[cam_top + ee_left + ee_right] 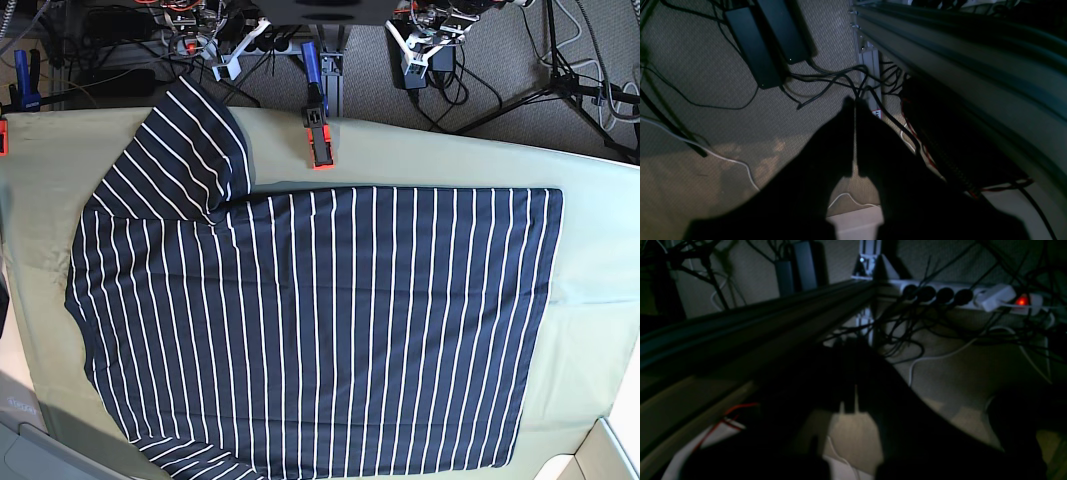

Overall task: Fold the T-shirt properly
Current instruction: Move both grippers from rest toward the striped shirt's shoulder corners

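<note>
The T-shirt (320, 320), dark navy with thin white stripes, lies spread flat on the olive-green table cloth (600, 250). One sleeve (190, 150) points to the far left corner and its straight hem runs along the right. Both arms are pulled back behind the table's far edge, away from the shirt. My left gripper (855, 101) shows as a dark silhouette with its fingers pressed together over the carpet, holding nothing. My right gripper (853, 343) is likewise shut and empty, beside the table frame. In the base view the left arm (425, 45) and the right arm (225, 55) sit at the top.
An orange and black clamp (320, 142) grips the table's far edge, with blue clamps (22, 80) at the far left. Below the table lie cables, black power bricks (753, 46), a white power strip (960, 296) and the aluminium frame rail (940, 50).
</note>
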`<state>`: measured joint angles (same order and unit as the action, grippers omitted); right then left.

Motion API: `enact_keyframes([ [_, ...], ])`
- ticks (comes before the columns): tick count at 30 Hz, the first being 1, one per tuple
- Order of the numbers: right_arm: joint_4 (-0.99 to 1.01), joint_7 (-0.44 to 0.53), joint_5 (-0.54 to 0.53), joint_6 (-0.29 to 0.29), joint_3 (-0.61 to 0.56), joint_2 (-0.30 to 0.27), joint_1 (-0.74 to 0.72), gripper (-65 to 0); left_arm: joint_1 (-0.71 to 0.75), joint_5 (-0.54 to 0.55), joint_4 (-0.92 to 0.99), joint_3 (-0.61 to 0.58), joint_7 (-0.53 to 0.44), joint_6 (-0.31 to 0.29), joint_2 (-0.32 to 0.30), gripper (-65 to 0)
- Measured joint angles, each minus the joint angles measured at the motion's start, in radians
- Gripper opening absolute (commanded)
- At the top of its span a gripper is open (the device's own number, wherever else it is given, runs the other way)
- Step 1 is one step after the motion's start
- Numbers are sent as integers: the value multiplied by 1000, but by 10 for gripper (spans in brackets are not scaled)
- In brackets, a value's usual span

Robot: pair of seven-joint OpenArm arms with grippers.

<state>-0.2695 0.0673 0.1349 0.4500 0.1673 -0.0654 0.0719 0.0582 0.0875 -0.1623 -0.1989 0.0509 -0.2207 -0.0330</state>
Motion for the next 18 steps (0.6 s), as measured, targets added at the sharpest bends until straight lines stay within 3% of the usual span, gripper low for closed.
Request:
enact_keyframes([
  [4,-6,0,1,0,0,0,0,-445,11,1,0,0,1,-2,0,-414],
  [6,-11,0,0,0,0,0,0,-383,14,0,0,0,1,-3,0,-404],
  [18,-72,0,0,0,0,-2,3,-379,14,0,-40,0,0,-2,-3,-405],
])
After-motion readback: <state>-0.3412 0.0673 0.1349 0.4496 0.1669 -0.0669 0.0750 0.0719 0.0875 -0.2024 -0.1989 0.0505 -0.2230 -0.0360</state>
